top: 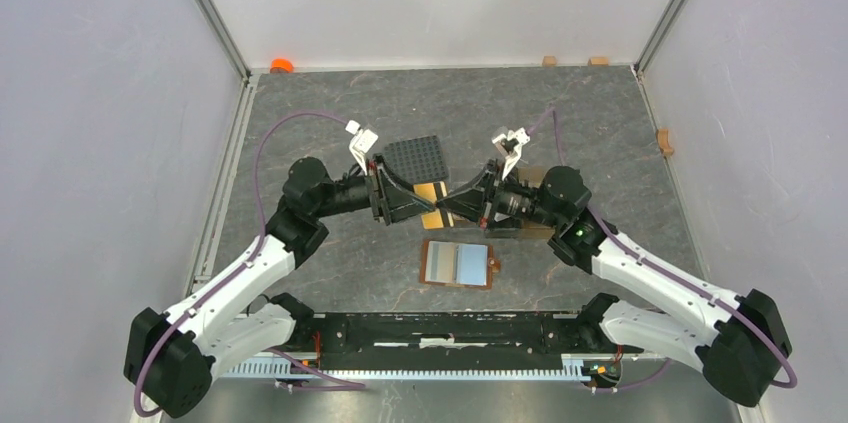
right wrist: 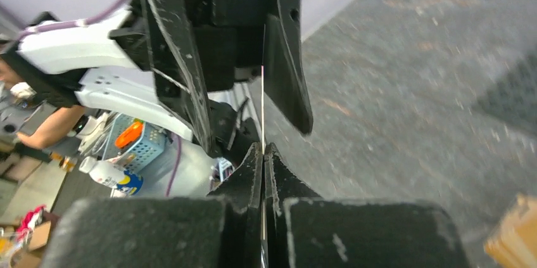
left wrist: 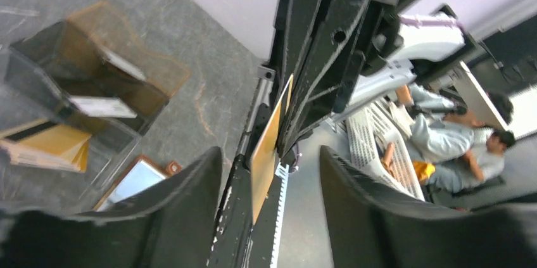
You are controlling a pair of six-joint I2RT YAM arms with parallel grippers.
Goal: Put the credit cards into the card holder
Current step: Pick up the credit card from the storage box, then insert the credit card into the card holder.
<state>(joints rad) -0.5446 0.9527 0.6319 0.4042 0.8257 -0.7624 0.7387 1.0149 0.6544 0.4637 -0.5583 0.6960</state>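
Grey mottled stone-look tabletop, pale walls on three sides, and from above both arms meet nose to nose at mid-table. Between them sits the yellowish card (top: 432, 191), just in front of the dark studded square plate (top: 415, 156). Nearer the bases, the card holder (top: 424, 265) lies open and flat, brown leather rim, with blue and grey cards (top: 458, 263) showing inside.

From up there the grip is hard to read, so over to the wrists. Right wrist view: the right gripper (right wrist: 263, 154) has its black fingers pinched tight on that card, seen edge-on as a hair-thin pale line. Opposite, the left gripper (right wrist: 237, 84) hangs with its jaws apart either side of the card, and whether the nearer jaw touches it I can't tell.

Left wrist view gives the card's face instead: flat, matte, mustard-coloured, tilted, held up off the table. The left gripper (left wrist: 268, 160) stands open, rough dark padded fingers (left wrist: 183, 217) flanking the card with a gap on each side. This view best shows the clear amber-tinted compartment stand (left wrist: 126, 84), glossy plastic walls, more yellow cards (left wrist: 54, 144) tucked at its near end
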